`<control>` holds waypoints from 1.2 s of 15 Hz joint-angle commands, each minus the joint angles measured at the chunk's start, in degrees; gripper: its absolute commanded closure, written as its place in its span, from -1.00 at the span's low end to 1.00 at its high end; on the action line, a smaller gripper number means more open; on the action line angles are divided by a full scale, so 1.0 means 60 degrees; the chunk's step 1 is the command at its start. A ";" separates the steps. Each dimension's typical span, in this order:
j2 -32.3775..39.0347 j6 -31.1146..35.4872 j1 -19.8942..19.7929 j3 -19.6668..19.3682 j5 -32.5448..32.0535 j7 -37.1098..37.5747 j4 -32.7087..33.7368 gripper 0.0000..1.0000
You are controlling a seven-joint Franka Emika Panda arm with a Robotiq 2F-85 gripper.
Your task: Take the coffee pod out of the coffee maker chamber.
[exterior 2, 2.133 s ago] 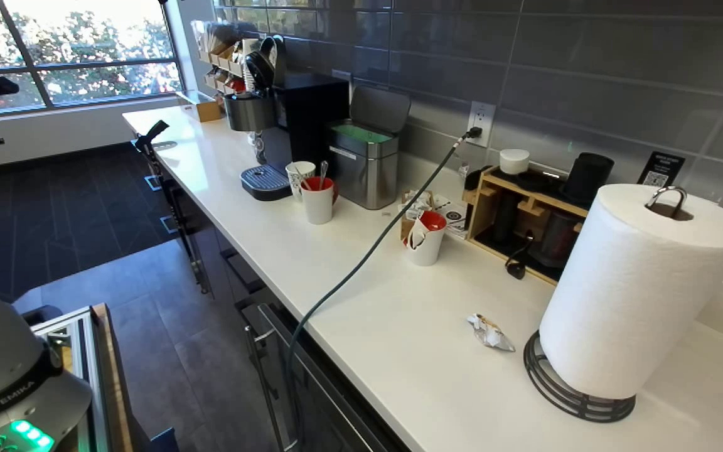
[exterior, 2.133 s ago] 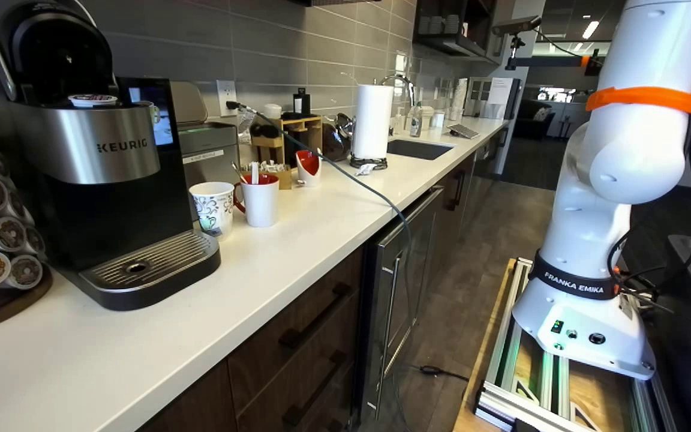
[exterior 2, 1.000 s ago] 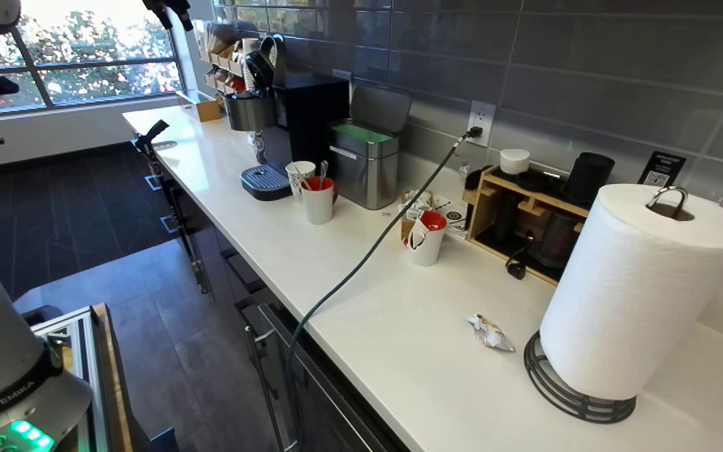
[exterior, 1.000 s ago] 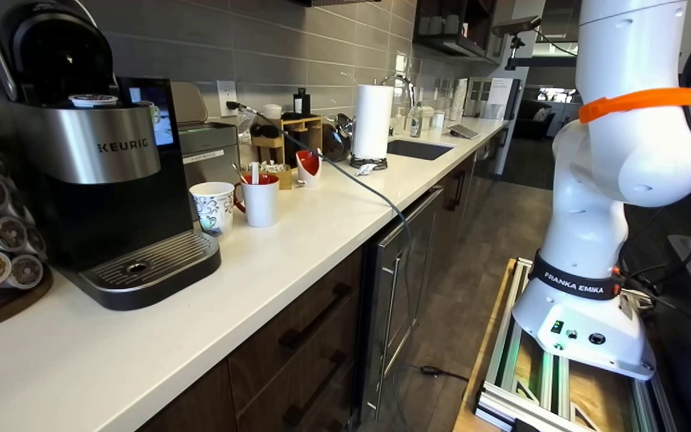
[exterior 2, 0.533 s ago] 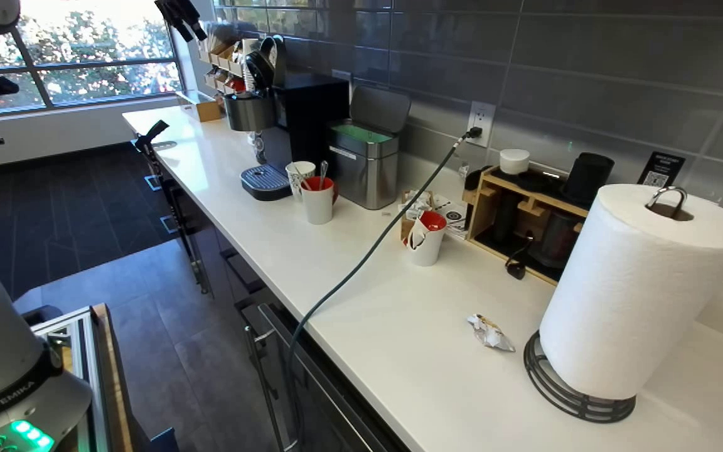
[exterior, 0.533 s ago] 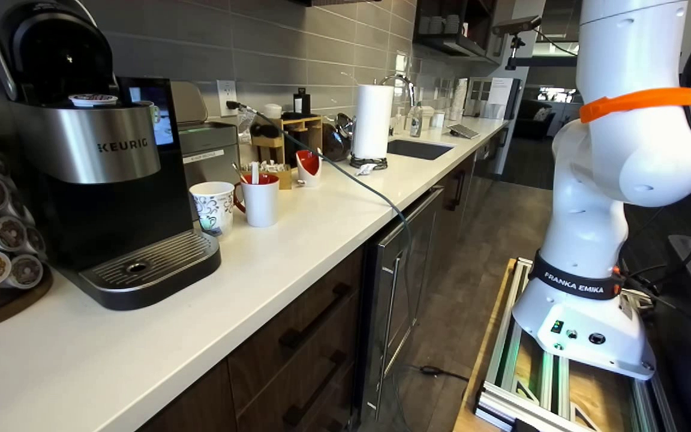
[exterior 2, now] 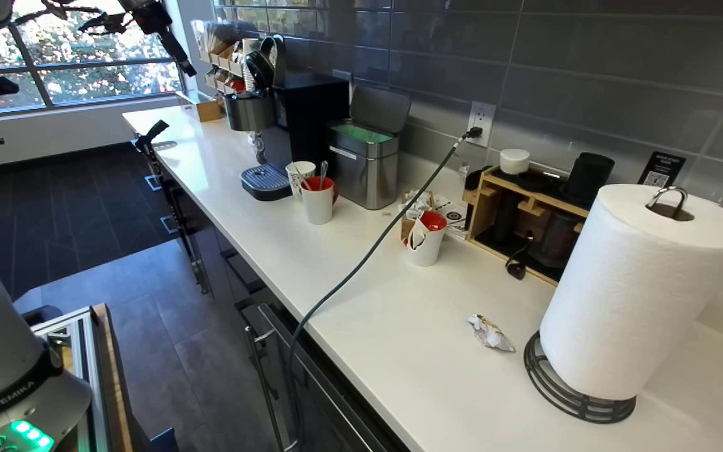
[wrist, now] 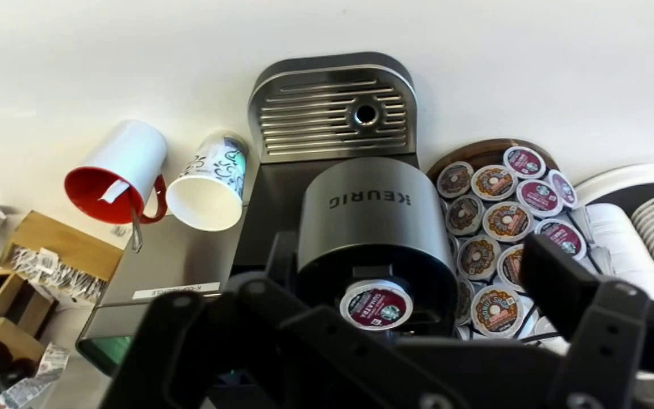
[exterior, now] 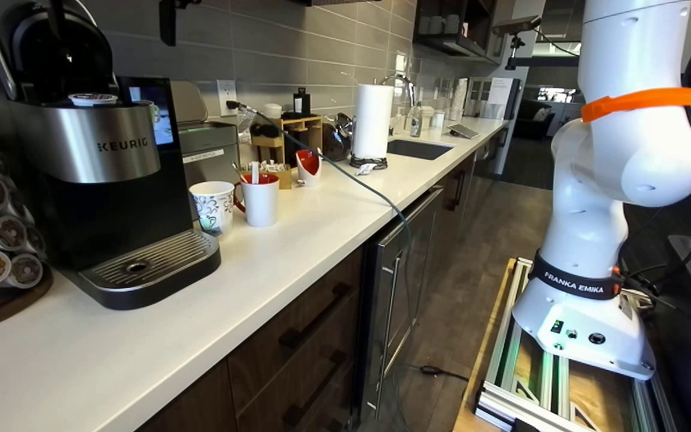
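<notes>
In exterior view: coffee maker chamber (exterior: 57, 71) stands open, likely so coffee pod (exterior: 93, 100) can lift straight up. In exterior view: fingers (exterior 2: 175, 51) slant downward, presumably for reaching in from above. Wrist view: fingers spread wide, gripping nothing, apparently to straddle coffee pod, which sits label-up in coffee maker chamber.

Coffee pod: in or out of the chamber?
In: the coffee pod sits label-up in the open coffee maker chamber, its white rim showing above the silver front.
</notes>
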 commanded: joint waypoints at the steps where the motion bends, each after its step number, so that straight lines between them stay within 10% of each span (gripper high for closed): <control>1: -0.0638 0.2087 -0.0528 -0.0134 0.0725 0.0830 -0.1484 -1.00; 4: -0.0695 0.3383 -0.0010 -0.1163 0.1419 0.0692 -0.2142 -1.00; 18: 0.0219 0.3088 0.0764 -0.2037 -0.0278 -0.0855 -0.1120 -1.00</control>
